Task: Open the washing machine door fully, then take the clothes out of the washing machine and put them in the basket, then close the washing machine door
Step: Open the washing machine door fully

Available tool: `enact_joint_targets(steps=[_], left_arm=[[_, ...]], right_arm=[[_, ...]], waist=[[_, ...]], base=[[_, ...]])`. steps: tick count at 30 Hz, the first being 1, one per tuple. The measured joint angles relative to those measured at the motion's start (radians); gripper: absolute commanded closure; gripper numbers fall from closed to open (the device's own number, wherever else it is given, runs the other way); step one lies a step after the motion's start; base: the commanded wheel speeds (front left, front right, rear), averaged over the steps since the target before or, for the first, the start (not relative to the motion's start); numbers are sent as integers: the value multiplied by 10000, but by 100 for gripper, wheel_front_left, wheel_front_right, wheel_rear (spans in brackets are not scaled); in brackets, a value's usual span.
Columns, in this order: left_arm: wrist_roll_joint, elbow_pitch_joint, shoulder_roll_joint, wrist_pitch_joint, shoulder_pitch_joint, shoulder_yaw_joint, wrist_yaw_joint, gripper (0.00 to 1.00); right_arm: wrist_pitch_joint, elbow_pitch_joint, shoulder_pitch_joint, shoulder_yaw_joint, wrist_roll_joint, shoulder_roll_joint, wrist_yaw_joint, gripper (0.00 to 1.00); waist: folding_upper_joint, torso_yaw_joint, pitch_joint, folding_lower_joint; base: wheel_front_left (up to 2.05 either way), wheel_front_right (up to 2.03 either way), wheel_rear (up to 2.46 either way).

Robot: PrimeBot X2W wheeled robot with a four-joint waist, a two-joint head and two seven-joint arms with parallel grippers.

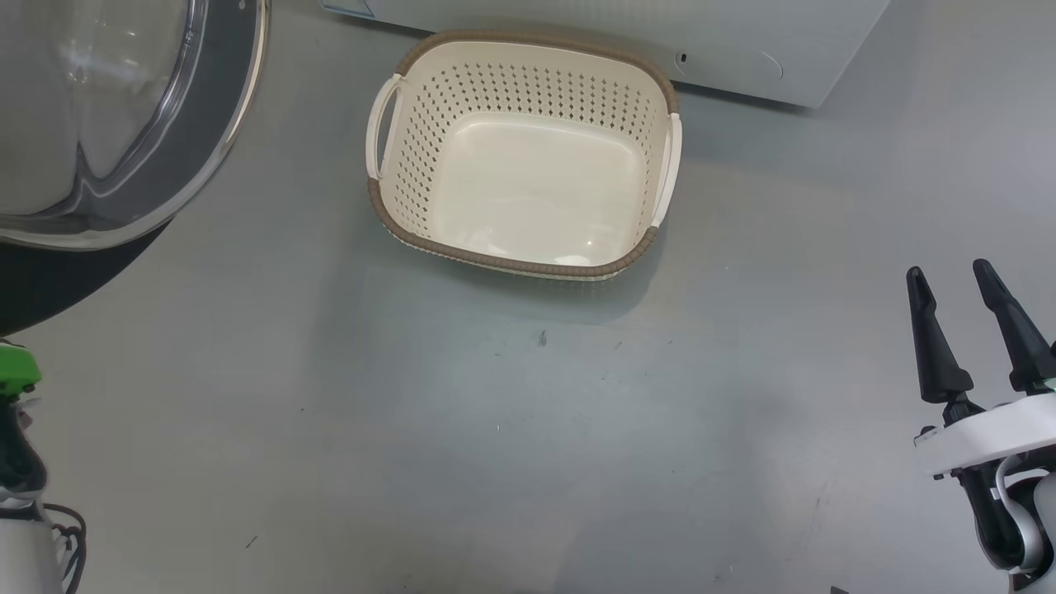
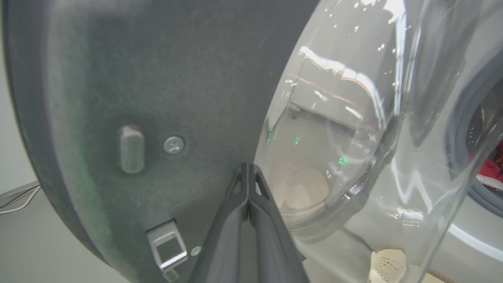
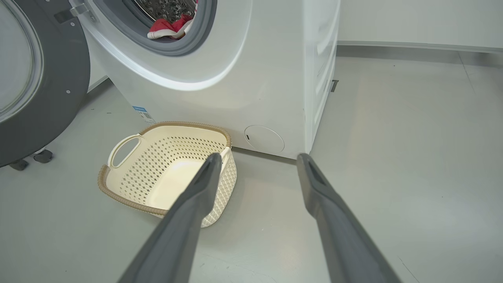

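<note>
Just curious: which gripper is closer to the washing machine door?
Left. The left gripper, shut, is right at the dark inner face of the door; the right gripper hangs open past the basket.

A grey floor [image 1: 528,429] carries small dark scuff marks [image 1: 542,337]. At the floor's far edge rises a pale wall [image 3: 412,19]. A thin white cable [image 2: 21,202] lies on the floor.

washing machine [image 3: 235,98] 1 | washing machine door [image 3: 67,70] 1 | basket [image 3: 125,200] 1 | clothes [image 3: 167,27] 1 red heap
</note>
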Motion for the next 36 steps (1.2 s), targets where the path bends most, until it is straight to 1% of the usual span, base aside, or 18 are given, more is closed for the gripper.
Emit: enact_joint_targets(steps=[4, 8, 21, 28, 34, 36], left_arm=[[6, 192, -4, -23, -3, -63, -2, 100], [92, 299, 10, -54, -2, -324, -38, 100], [848, 263, 19, -107, 145, -1315, -447, 100], [1120, 48, -105, -107, 826, -1881, -706, 100], [1212, -244, -399, -96, 1366, -2357, -895, 100], [1216, -337, -483, -94, 1572, -2489, -897, 100]], right_arm=[[-56, 155, -77, 59, 15, 69, 4, 0], [-125, 349, -143, 138, 92, 226, 6, 0], [-355, 1080, -149, 414, 184, 968, 8, 0], [-439, 1442, -151, 362, 295, 1302, 4, 0], [-462, 1603, -148, 272, 309, 1480, -12, 0], [-487, 1620, -144, 259, 309, 1515, -17, 0]], waist=[[0, -8, -233, 0], [0, -26, -503, 0], [0, -195, -1703, 0], [0, -487, -2523, 0], [0, -874, -3166, 0], [0, -1038, -3343, 0]], base=[[0, 0, 0], [0, 0, 0], [0, 0, 0], [0, 0, 0], [0, 0, 0], [0, 0, 0]])
